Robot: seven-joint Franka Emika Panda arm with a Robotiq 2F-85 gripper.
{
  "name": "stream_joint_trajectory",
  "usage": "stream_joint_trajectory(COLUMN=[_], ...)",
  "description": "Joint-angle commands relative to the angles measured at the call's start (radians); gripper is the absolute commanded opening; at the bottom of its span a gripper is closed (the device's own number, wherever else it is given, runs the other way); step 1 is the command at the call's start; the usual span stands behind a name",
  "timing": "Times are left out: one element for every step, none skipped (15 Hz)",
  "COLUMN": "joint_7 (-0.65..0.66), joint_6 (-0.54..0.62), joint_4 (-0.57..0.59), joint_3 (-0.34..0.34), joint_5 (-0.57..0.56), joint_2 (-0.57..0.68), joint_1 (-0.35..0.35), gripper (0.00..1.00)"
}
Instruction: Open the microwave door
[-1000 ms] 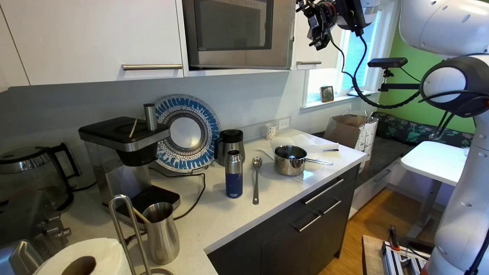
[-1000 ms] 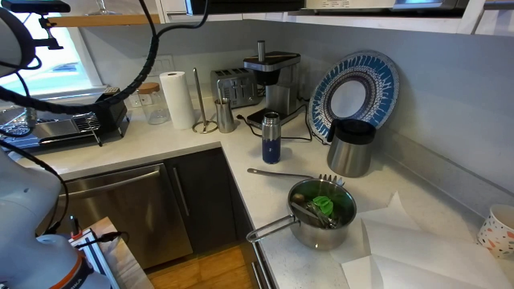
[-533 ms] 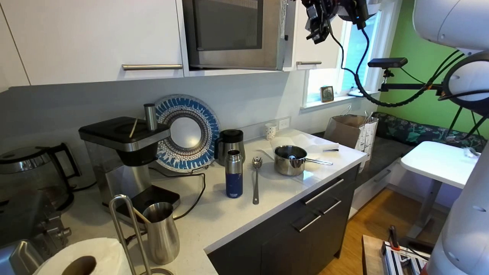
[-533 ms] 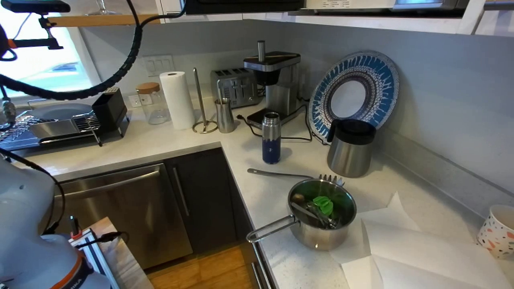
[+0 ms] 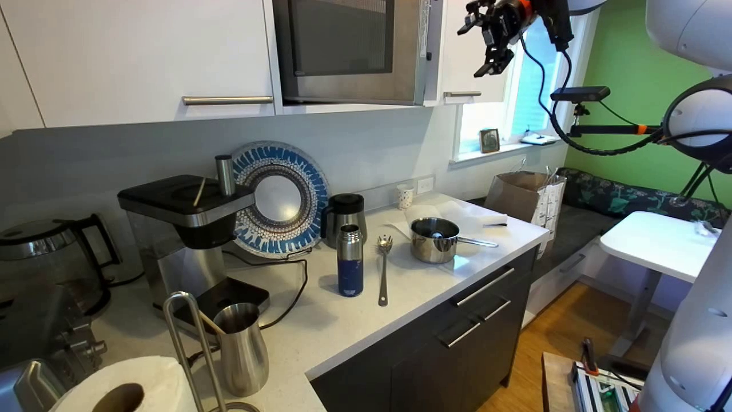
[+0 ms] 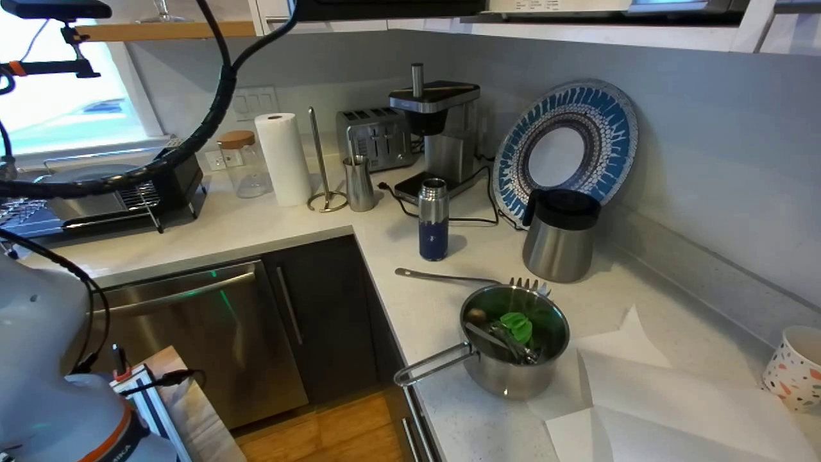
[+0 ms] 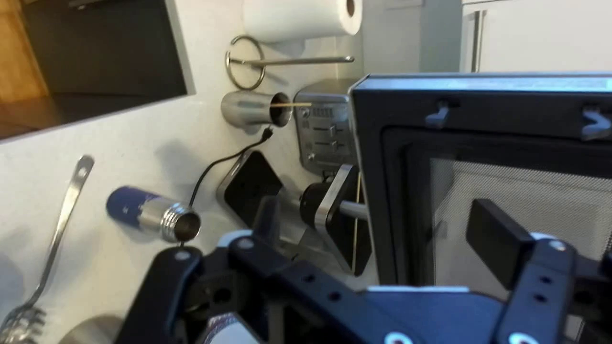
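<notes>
Standing at the far left of the counter (image 5: 320, 326) in an exterior view are a glass jug (image 5: 48, 263) and a coffee machine (image 5: 177, 209), with a paper roll (image 5: 160, 380) and a steel cup (image 5: 246, 355) in the foreground. Next, a patterned blue plate (image 5: 277, 197) leans against the wall (image 5: 377, 149). Above it and to its right, the microwave door (image 5: 343, 40) is swung out from the microwave (image 6: 558, 6), whose lower edge shows in an exterior view. Below the door stand a lidded jug (image 5: 354, 214) and a blue bottle (image 5: 350, 269); a pasta spoon (image 5: 383, 280) lies just beside the bottle, and a pot (image 5: 433, 249) sits farther right. High at the right, the claw (image 5: 470, 52) hangs near the door's edge. The wrist view shows its fingers (image 7: 499, 243) spread wide apart, one of them in front of the door's inner side; whether they touch cannot be told.
</notes>
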Motion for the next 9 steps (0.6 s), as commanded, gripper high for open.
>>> stream_joint_trajectory(joint_7=[-0.153,-0.202,-0.259,-0.312,-0.369,-0.427,-0.488,-0.396,-0.409], joint_6=[0.057,0.095,0.113,0.144,0.162,0.189,0.210,0.170,0.174], joint_4=[0.033,0.026,0.025,0.015,0.005,-0.008,-0.022,0.023,0.022], joint_3=[-0.022,-0.021,-0.022,-0.018,-0.015,-0.011,-0.003,-0.020,-0.019], joint_5=[-0.121,-0.142,-0.158,-0.176,-0.192,-0.211,-0.249,-0.187,-0.193], joint_2=[-0.012,-0.021,-0.028,-0.040,-0.053,-0.065,-0.073,-0.037,-0.039], joint_1=[-0.024,-0.026,-0.028,-0.028,-0.027,-0.025,-0.022,-0.027,-0.027], gripper=[1.00,1.00,1.00,1.00,1.00,1.00,1.00,1.00,1.00])
